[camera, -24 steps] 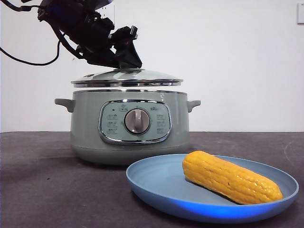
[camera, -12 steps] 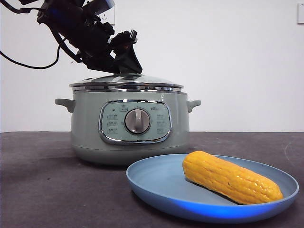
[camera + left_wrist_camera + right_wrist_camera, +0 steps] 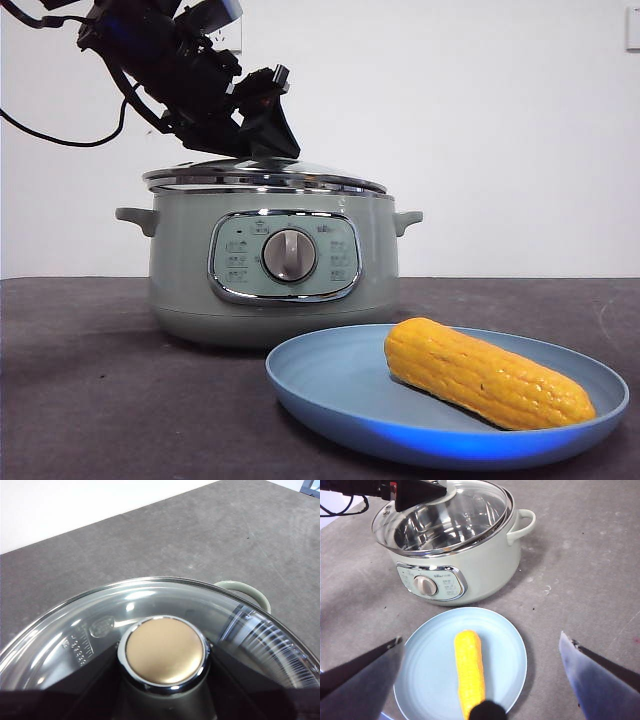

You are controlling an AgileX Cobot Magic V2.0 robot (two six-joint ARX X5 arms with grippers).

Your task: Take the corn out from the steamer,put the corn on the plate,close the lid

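The yellow-orange corn (image 3: 487, 372) lies on the light-blue plate (image 3: 330, 385) in front of the sage-green steamer (image 3: 180, 270). The glass lid (image 3: 265, 172) sits on the steamer's rim, slightly tilted and shifted toward one side. My left gripper (image 3: 262, 140) reaches down from the upper left and is shut on the lid's knob (image 3: 165, 650), with a dark jaw on either side of it. The right wrist view shows the corn (image 3: 469, 667), plate (image 3: 427, 670), steamer (image 3: 485, 565) and lid (image 3: 470, 510). My right gripper (image 3: 480, 637) hovers high up, away from the plate, open and holding nothing.
Dark grey tabletop (image 3: 80, 380) surrounds the pot and plate. The pot's side handles (image 3: 407, 219) stick out at both sides. The left arm's black cable (image 3: 60, 130) hangs at the upper left.
The left gripper has lowered the lid from just above the pot onto its rim. Corn, plate and pot have not moved.
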